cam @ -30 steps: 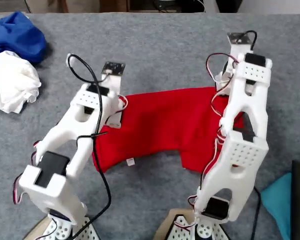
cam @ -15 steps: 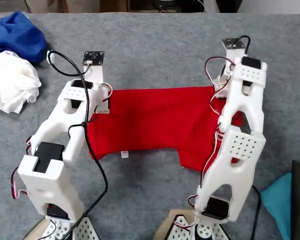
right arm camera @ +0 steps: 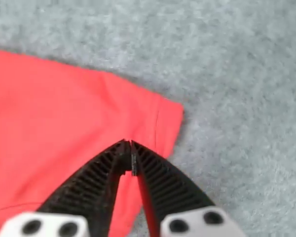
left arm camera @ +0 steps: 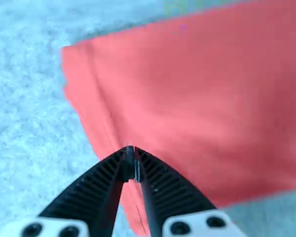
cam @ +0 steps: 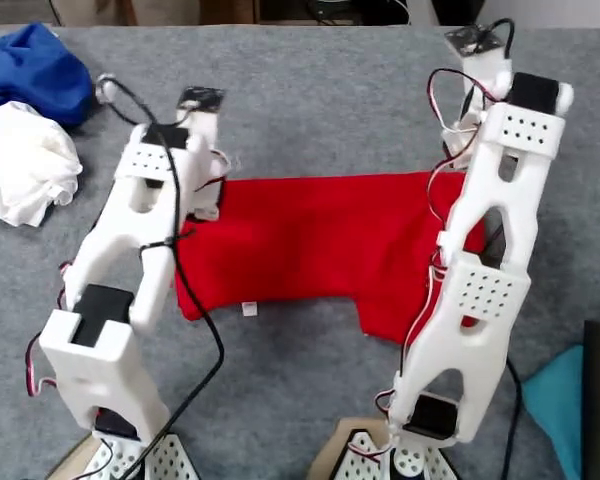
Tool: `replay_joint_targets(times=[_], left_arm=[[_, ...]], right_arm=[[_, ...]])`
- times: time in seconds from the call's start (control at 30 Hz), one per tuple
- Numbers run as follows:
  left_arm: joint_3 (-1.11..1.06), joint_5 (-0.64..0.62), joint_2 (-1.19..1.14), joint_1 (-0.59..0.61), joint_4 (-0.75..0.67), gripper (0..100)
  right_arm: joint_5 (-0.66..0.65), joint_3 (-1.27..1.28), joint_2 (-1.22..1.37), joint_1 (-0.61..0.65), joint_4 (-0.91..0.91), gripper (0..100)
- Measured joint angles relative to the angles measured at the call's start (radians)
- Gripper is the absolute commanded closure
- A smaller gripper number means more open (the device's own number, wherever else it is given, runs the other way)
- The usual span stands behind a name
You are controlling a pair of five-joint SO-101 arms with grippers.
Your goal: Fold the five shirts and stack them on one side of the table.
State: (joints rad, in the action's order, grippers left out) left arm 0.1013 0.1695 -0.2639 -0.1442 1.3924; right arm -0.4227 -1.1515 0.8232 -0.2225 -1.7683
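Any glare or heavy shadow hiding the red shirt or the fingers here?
High view: even light, no glare; only soft shadow under the arms on the red shirt. Left wrist view: the black fingers stand dark against the shirt, no glare. Right wrist view: a thin shadow lines the sleeve edge on the grey table.

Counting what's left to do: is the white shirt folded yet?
Not folded: the white shirt lies in a crumpled heap on the table, beside the bunched blue shirt.
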Motion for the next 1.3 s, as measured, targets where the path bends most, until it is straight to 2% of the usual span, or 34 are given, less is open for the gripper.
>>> replay_joint_targets(times=[0.13,0.3,0.5,0.67,0.8,1.0,1.2,1.3], left_arm=[[0.075,0.021,0.043,-0.063,0.138,98],[0.061,0.025,0.212,-0.069,0.172,98],[-0.147,0.025,0.470,-0.069,0.173,98],[-0.345,0.025,0.707,-0.058,0.173,98],[-0.462,0.028,0.870,0.017,0.173,98],[-0.540,0.028,1.066,0.210,0.178,98],[-0.651,0.028,1.241,0.336,0.178,98],[-0.703,0.028,1.320,0.381,0.178,98]], right_arm=[[-0.020,0.115,-0.115,0.031,-0.002,99.0],[-0.058,0.433,-0.397,0.071,-0.002,98.8],[-0.267,0.835,-0.741,0.095,-0.002,98.8],[-0.313,1.079,-0.968,0.094,-0.002,98.7],[-0.319,1.229,-1.122,0.094,-0.002,98.7],[-0.362,1.439,-1.370,0.094,-0.002,97.9],[-0.439,1.708,-1.718,0.094,-0.002,81.6],[-0.453,1.840,-1.910,0.094,-0.003,77.3]])
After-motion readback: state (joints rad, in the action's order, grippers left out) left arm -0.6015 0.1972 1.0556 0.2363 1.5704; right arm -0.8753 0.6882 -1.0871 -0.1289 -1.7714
